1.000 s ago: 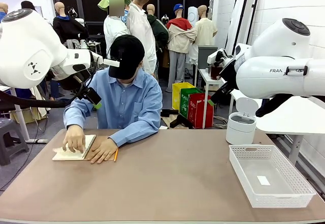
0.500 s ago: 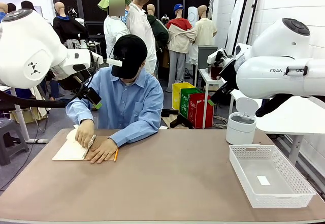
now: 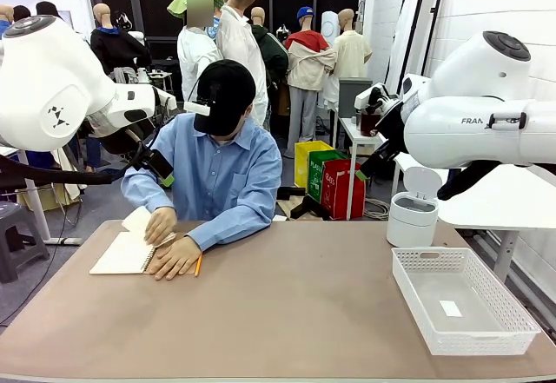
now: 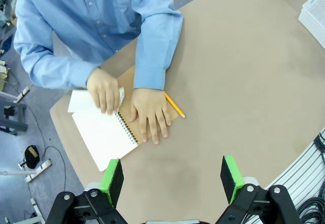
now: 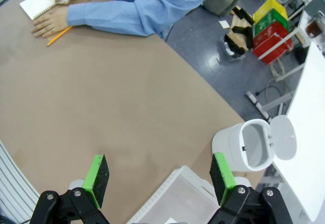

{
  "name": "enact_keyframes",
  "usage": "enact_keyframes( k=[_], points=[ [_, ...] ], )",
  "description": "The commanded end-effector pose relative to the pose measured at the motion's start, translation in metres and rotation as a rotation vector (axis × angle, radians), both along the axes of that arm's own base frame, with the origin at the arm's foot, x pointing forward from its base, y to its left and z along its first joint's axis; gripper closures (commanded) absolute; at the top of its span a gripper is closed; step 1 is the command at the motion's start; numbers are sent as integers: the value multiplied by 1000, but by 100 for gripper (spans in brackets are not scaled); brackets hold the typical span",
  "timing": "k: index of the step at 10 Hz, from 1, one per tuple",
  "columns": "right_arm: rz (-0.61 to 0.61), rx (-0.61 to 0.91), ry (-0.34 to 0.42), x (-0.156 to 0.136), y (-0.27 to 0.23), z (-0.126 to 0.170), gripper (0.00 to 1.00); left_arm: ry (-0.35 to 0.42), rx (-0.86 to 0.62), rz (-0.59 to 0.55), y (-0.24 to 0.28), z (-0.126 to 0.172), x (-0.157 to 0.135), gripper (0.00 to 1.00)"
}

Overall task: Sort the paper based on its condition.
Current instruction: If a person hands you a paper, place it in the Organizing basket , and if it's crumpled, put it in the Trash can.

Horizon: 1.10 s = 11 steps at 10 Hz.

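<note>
The paper (image 3: 136,219) is a white sheet raised off the open spiral notebook (image 3: 120,255) at the far left corner of the table (image 3: 304,322), pinched under the person's hand (image 3: 162,224); whether it is torn free of the spiral cannot be told. The other hand (image 3: 176,258) lies flat by the spiral edge, beside a yellow pencil (image 3: 198,265). The left gripper (image 4: 171,177) hangs high over that corner, green pads wide apart with nothing between them. The right gripper (image 5: 160,178) is likewise spread and empty, above the right side near the white mesh basket (image 3: 473,341), which holds a small blank scrap (image 3: 451,308). A white bin (image 3: 411,220) stands behind the basket with its lid up. The right arm (image 3: 486,127) bears the letters "FRAN"; print on the coloured crates (image 3: 334,183) reads "PLASTIC" on the green one and "GLASS" on the red
</note>
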State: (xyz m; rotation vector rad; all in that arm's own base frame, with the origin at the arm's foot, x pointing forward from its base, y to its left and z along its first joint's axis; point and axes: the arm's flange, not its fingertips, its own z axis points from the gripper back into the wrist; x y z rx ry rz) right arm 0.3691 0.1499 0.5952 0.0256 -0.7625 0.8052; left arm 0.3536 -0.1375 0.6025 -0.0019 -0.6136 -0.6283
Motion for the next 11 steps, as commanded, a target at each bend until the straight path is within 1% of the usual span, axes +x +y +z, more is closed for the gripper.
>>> enact_keyframes(
  k=[1, 11],
  points=[
    [1, -3, 7, 0, 0, 2, 0, -2, -1, -8, 0, 1, -1, 0],
    [1, -3, 7, 0, 0, 2, 0, -2, -1, -8, 0, 1, -1, 0]
  ],
)
